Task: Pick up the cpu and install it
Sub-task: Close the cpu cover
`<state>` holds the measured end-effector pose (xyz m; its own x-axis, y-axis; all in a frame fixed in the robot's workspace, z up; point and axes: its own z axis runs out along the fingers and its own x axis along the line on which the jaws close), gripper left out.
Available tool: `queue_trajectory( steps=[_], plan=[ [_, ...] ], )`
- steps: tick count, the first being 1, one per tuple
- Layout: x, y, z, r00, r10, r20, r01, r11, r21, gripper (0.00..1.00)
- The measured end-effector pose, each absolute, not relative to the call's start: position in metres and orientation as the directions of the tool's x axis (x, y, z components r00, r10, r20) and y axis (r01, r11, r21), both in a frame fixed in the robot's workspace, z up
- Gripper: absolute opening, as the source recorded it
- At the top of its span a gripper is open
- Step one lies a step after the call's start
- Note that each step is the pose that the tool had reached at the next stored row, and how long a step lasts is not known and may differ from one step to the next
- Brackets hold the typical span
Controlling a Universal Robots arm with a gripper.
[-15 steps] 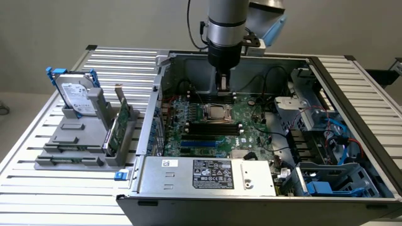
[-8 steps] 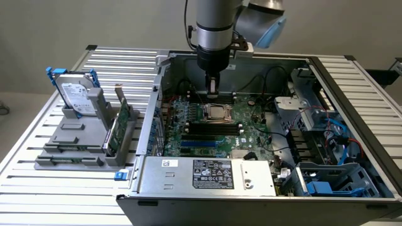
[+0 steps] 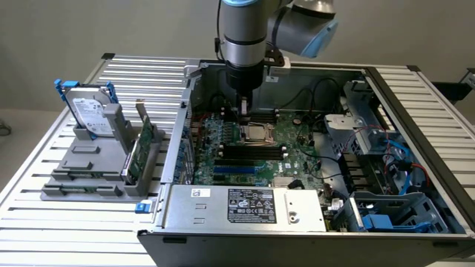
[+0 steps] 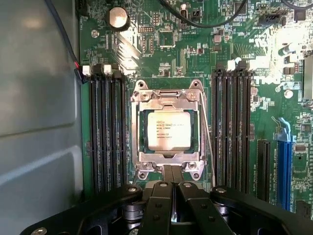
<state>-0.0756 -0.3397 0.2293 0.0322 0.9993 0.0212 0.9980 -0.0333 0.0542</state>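
cpu (image 4: 169, 129) sits flat in the motherboard socket (image 4: 168, 98), so placement looks done; can't tell whether the retention lever (image 4: 208, 144) is latched. gripper (image 4: 172, 172) is closed on nothing, tips just beside the socket frame. Open PC case (image 3: 297, 250) lies on a slatted metal table (image 3: 141, 72). A grey fixture (image 3: 89, 186) with hard drive (image 3: 93, 117) and green card (image 3: 143, 142) is at the exterior view's left, plain pale wall behind.

The cpu (image 4: 169, 129) lies in the socket (image 4: 168, 96) on the motherboard (image 4: 161, 46) inside the case (image 3: 419, 119), the gripper (image 4: 172, 172) poised just beside the socket; a hard drive (image 3: 90, 115) stands on a rack (image 3: 82, 188) at the exterior view's left.
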Motion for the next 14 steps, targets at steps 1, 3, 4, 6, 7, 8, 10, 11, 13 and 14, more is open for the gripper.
queue_trajectory(
  steps=[1,3,4,6,7,8,10,11,13,14],
  plan=[
    [-0.076,-0.34,0.228,0.032,0.999,0.021,0.998,-0.033,0.054,0.11],
    [-0.076,-0.34,0.224,0.032,0.999,0.022,0.998,-0.033,0.055,0.11],
    [-0.076,-0.34,0.222,0.032,0.999,0.022,0.998,-0.033,0.055,0.11],
    [-0.076,-0.34,0.218,0.032,0.999,0.022,0.998,-0.033,0.055,0.11],
    [-0.076,-0.34,0.217,0.032,0.999,0.022,0.998,-0.033,0.055,0.11],
    [-0.076,-0.34,0.215,0.032,0.999,0.022,0.998,-0.033,0.055,0.11],
    [-0.076,-0.34,0.211,0.032,0.999,0.022,0.998,-0.033,0.055,0.11],
    [-0.076,-0.34,0.209,0.032,0.999,0.022,0.998,-0.033,0.055,0.11],
    [-0.076,-0.34,0.206,0.032,0.999,0.023,0.998,-0.033,0.055,0.11],
    [-0.076,-0.34,0.204,0.032,0.999,0.023,0.998,-0.033,0.055,0.11]
  ],
)
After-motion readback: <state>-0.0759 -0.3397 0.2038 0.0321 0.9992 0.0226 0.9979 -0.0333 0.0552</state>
